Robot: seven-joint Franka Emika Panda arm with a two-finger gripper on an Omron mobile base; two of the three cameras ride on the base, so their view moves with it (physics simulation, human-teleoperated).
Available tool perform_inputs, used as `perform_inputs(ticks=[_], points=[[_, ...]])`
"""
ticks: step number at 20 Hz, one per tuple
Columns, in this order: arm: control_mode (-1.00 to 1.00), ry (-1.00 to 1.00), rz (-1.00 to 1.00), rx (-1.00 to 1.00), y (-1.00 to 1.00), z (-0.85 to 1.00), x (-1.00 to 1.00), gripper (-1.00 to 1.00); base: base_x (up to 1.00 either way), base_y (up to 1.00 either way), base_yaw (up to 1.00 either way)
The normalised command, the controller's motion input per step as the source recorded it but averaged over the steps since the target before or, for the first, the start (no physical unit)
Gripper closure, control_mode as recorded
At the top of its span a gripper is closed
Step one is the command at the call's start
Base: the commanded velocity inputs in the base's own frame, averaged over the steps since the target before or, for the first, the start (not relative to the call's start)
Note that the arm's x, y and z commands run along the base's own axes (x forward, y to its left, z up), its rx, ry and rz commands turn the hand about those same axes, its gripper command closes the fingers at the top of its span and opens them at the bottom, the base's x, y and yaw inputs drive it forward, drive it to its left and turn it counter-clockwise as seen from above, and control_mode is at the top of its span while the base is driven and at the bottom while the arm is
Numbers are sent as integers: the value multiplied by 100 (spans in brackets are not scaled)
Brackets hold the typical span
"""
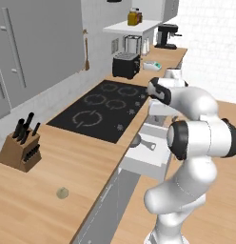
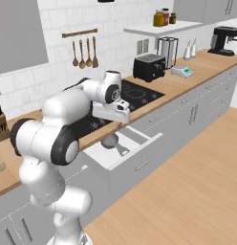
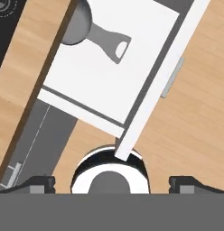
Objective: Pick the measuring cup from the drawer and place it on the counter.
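Below, measuring cup (image 3: 89,31) in drawer (image 3: 145,54), hand (image 3: 112,184) above, apart

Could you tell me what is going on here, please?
The arm is working over an open drawer pulled out below the counter by the cooktop. A measuring cup lies inside, its bowl at the back partly under the counter edge, handle pointing toward the drawer front. The tool hangs above the drawer with its fingers spread and nothing between them. The cup has not yet been picked up.
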Motion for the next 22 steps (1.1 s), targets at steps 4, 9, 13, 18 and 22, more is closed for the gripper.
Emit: perform_inputs(ticks=[4, 9, 13, 18, 22], points=[[-100, -1, -1, 1, -41, -97, 85, -100, 0, 0, 0], [-100, -25, -3, -2, -40, -90, 31, -100, 0, 0, 0], [-100, -11, -3, -1, -1, -51, 18, -100, 0, 0, 0], [-100, 0, -12, 0, -10, -50, 6, -100, 0, 0, 0], [-100, 0, -21, 0, -48, -51, 0, -100, 0, 0, 0]])
